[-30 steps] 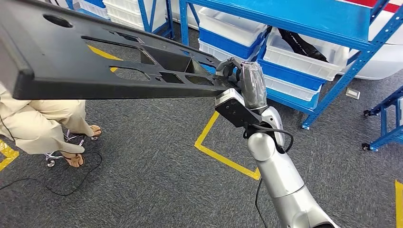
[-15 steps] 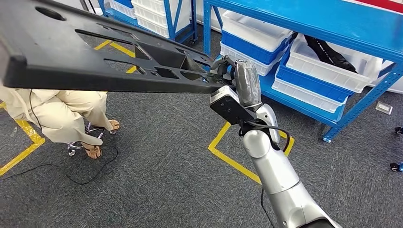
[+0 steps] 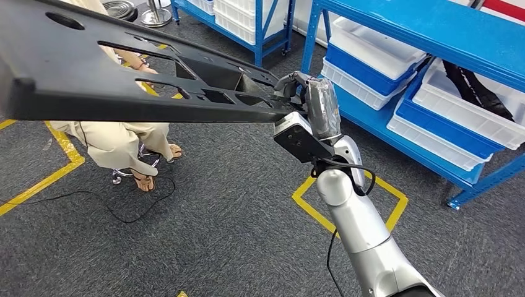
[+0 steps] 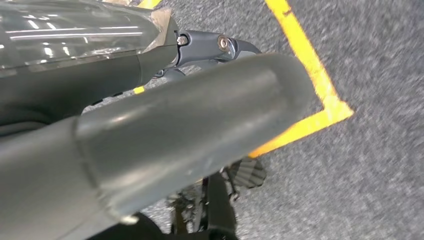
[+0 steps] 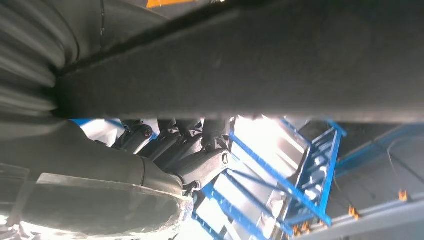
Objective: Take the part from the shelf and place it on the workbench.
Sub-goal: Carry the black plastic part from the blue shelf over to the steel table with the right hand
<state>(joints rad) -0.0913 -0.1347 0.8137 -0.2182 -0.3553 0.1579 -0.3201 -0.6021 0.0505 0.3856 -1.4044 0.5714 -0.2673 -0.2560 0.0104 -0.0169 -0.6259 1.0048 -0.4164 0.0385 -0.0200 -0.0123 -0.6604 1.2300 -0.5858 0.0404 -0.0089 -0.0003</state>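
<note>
Black plastic is taking up the top left of the head view: the part (image 3: 142, 74), a long flat panel w/ cut-out slots, is hanging in the air above the grey carpet (image 3: 235, 235), roughly level. The right hand (image 3: 303, 99) is gripping the panel's far right end, fingers (image 3: 290, 83) curling over the edge (the right wrist view is showing dark fingers (image 5: 200, 150) wrapped against the panel's underside (image 5: 260, 65)). The silver right arm (image 3: 365, 241) is rising from the bottom of the picture to meet it. The left hand (image 4: 150, 125) is sitting close to its wrist camera as a thick grey thumb and glossy cover; can't tell whether it's holding anything. Blue shelving (image 3: 433, 37) w/ white and blue bins (image 3: 377, 55) is standing behind the right hand. A seated person (image 3: 117, 142) in beige trousers is partly showing under the panel, beside yellow floor tape (image 3: 43, 179).
</note>
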